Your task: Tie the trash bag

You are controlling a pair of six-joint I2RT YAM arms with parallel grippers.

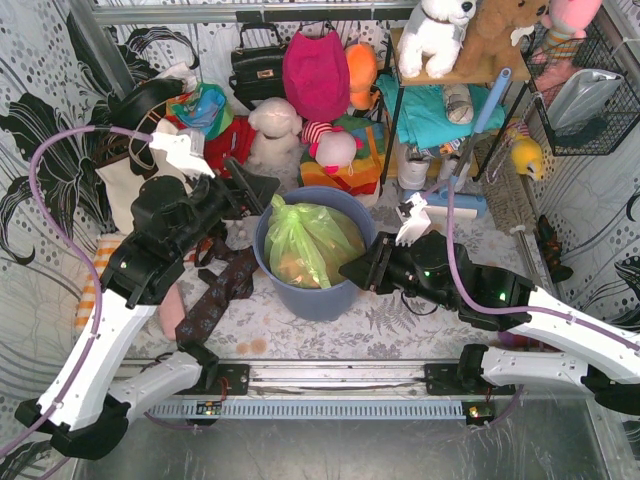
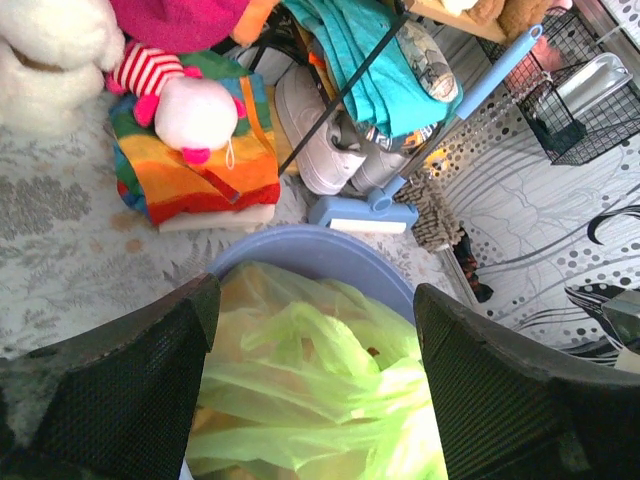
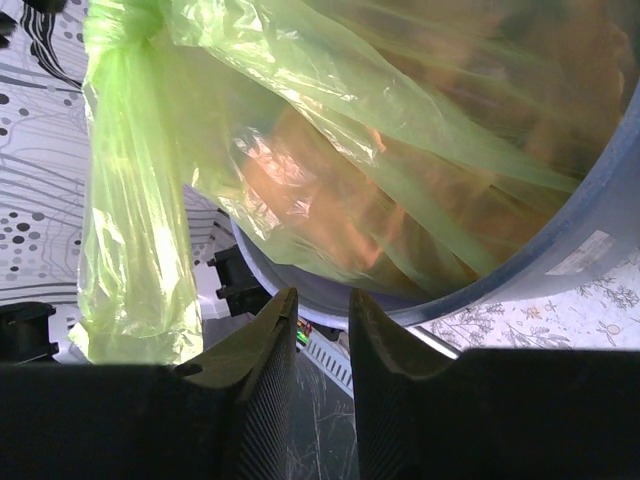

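The lime-green trash bag (image 1: 305,243) sits in the blue-grey round bin (image 1: 322,300), with orange-brown paper showing through it. In the right wrist view its neck is gathered into a knot (image 3: 125,28), and a twisted tail (image 3: 130,250) hangs outside the bin's rim (image 3: 600,190). My left gripper (image 1: 258,188) hovers at the bin's far left rim. Seen from the left wrist, this gripper (image 2: 315,330) is wide open over the bag's loose folds (image 2: 320,380), and I see no plastic pinched. My right gripper (image 1: 352,270) is at the bin's right side. Its fingers (image 3: 322,305) stand slightly apart with nothing between them.
Plush toys (image 1: 275,125), handbags (image 1: 258,62) and a folded rainbow cloth (image 2: 200,170) crowd the back. A shelf rack (image 1: 440,110) and a blue brush (image 2: 365,210) stand at the back right. A dark patterned tie (image 1: 215,295) lies left of the bin, near a cream tote (image 1: 125,190).
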